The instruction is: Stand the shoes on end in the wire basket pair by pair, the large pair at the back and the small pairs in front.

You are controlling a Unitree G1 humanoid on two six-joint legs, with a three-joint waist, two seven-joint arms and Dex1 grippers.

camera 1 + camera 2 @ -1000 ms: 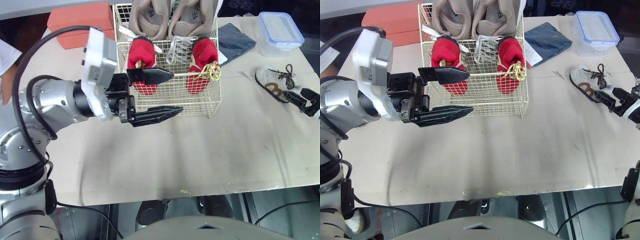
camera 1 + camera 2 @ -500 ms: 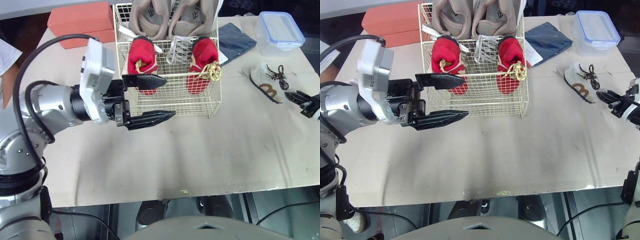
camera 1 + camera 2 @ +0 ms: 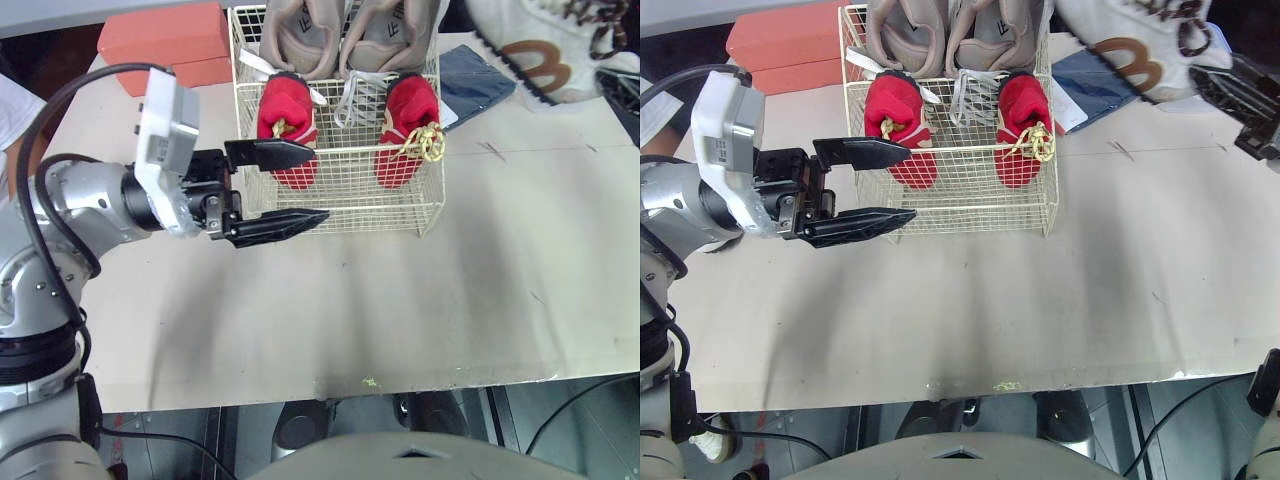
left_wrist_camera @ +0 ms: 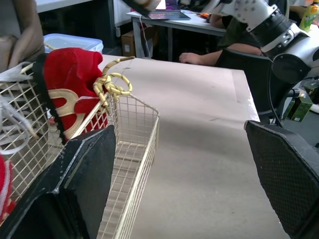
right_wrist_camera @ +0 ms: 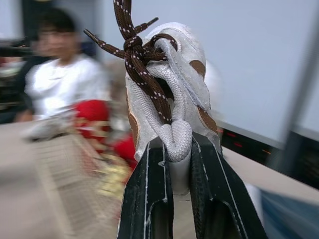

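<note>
While the left arm lies stretched low over the left part of the pale tabletop, its forearm points across toward the cream wire basket. The left pincer is spread wide and holds nothing. In the head views its two black fingers stand one above the other: the upper one shows before the left small red shoe, and the lower one before the front wall of the basket. Whether a finger touches the wire, I cannot tell.

The right arm is held high at the right back, close to the head camera. The right pincer is pressed together on the white shoe with brown laces and a brown emblem. It pinches the shoe at one end, so the shoe rises out of the fingers and the lace ends stick out loose. This shoe is in the air, well apart from the tabletop, and to the right of the basket.

Inside the basket, the pair of large beige shoes stands on end at the back. The two red shoes stand in front of them, the right one with a golden lace knot hanging at the wire. A dark blue flat cloth lies just beside the basket on its right. An orange-red box rests at the back left.
</note>
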